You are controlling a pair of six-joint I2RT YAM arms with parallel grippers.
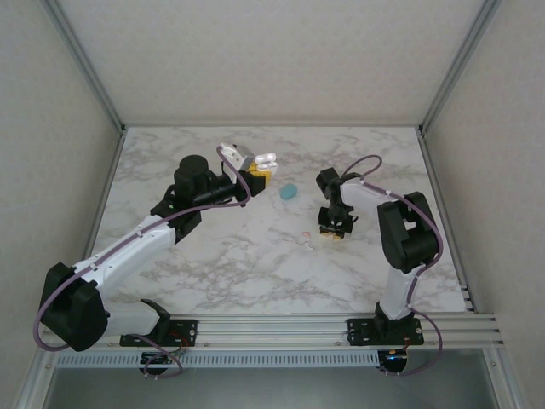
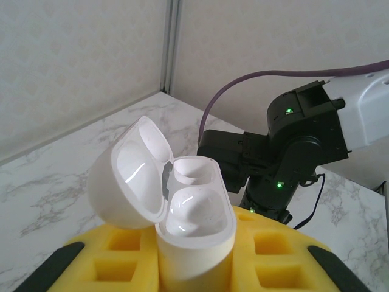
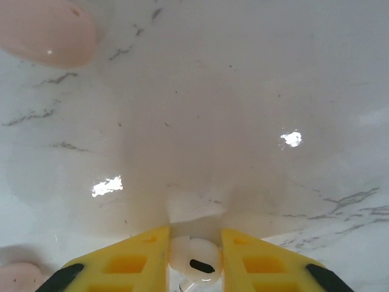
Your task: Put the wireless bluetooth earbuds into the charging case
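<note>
My left gripper (image 1: 258,175) is raised over the far middle of the table, shut on a white charging case (image 1: 266,160). In the left wrist view the case (image 2: 200,234) stands upright between the yellow fingers (image 2: 115,255), its lid (image 2: 124,182) flipped open to the left. Both sockets look hollow. My right gripper (image 1: 334,230) is down at the table, right of centre. Its yellow fingers (image 3: 130,258) press both sides of a whitish earbud (image 3: 194,264).
A teal pebble-like case (image 1: 289,192) lies on the marble between the two grippers. A pinkish piece (image 1: 305,240) lies just left of the right gripper, and two pinkish shapes (image 3: 45,30) (image 3: 18,274) lie at the left edge of the right wrist view. Walls enclose three sides.
</note>
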